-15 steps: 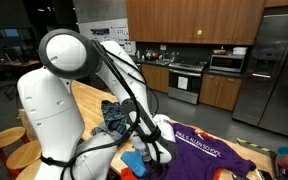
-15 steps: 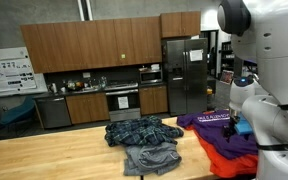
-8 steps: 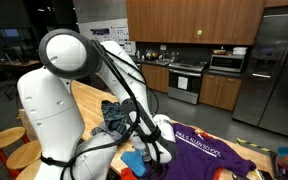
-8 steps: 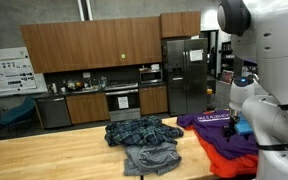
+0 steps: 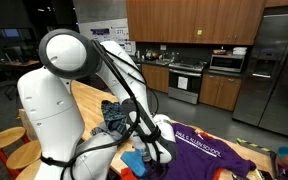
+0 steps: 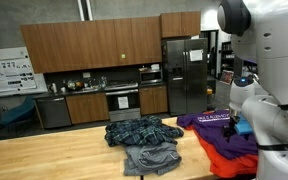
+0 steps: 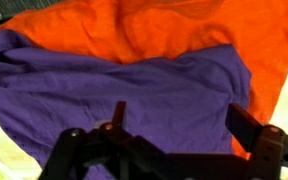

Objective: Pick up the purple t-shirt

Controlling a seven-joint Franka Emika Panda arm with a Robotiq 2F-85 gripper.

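Observation:
The purple t-shirt (image 7: 134, 85) fills the middle and left of the wrist view, lying on an orange garment (image 7: 184, 30). It also shows in both exterior views (image 5: 209, 150) (image 6: 224, 125), with white lettering on it. My gripper (image 7: 181, 118) is open, its two dark fingers spread wide just above the purple cloth, holding nothing. In an exterior view the gripper (image 5: 156, 143) hangs low over the shirt. In the other exterior view the arm hides it.
A plaid shirt (image 6: 141, 132) and a grey garment (image 6: 149, 157) lie in a heap on the wooden table (image 6: 54, 155). The plaid heap (image 5: 114, 115) also shows behind the arm. Kitchen cabinets, an oven and a fridge stand behind.

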